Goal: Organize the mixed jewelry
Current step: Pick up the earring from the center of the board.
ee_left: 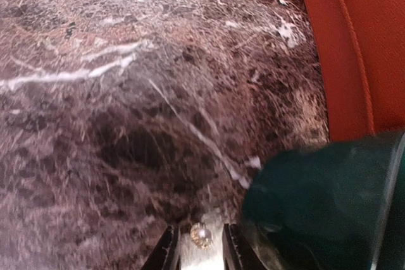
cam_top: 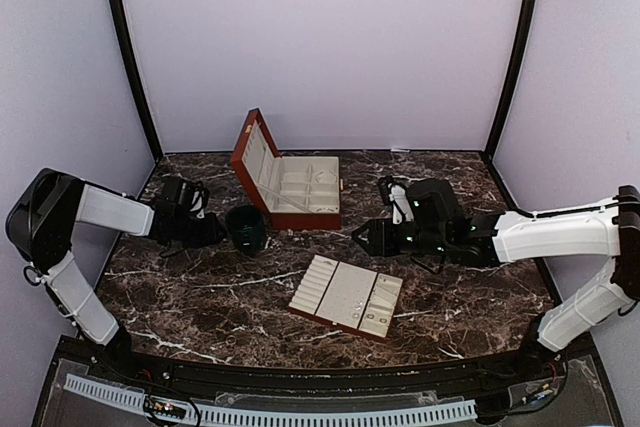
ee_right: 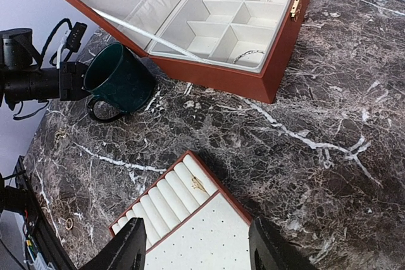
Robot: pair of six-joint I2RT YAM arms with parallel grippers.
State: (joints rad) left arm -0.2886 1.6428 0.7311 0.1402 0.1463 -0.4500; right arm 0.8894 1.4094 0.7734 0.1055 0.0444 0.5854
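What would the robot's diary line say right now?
left gripper: pearl stud between jaws, beside green cup | right gripper: open, near slotted tray | box: lid open

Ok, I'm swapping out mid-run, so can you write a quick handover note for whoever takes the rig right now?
Left gripper: fingers narrowed beside the green cup, a pearl-like stud between them; grip uncertain.
Right gripper: open, empty, over the slotted tray.
Done: a ring sits in the tray's rolls; chains lie in the open box compartments.
Left: loose pieces on the table, on the left arm's side, need sorting.
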